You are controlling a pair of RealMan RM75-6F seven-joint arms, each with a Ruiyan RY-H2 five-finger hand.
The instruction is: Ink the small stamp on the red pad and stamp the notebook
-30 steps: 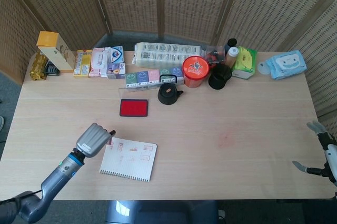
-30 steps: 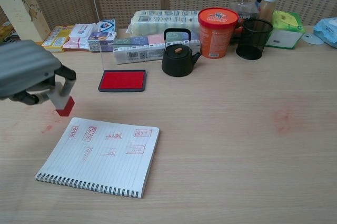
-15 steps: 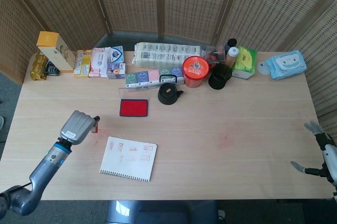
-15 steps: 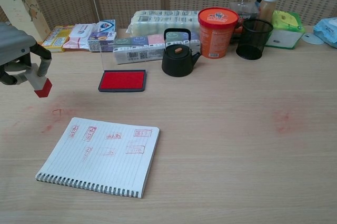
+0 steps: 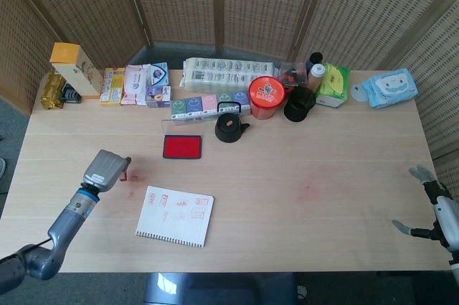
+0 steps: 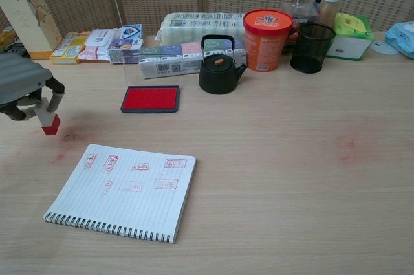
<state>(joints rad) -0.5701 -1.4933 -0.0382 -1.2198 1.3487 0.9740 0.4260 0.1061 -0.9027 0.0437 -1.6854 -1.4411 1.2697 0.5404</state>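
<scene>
Holding small stamp (image 6: pixel 50 120) in left hand (image 6: pixel 24 86), fingers closed round its body, red face down, just above bare table (image 6: pixel 272 158), left of red pad (image 6: pixel 150 99). Notebook (image 6: pixel 126 189) nearer the robot, already w/ several prints. Right hand (image 5: pixel 430 208) at right edge, fingers spread, holds nothing. Next step, my read: keep stamp face level, press flat w/o sliding, lift straight up.
</scene>
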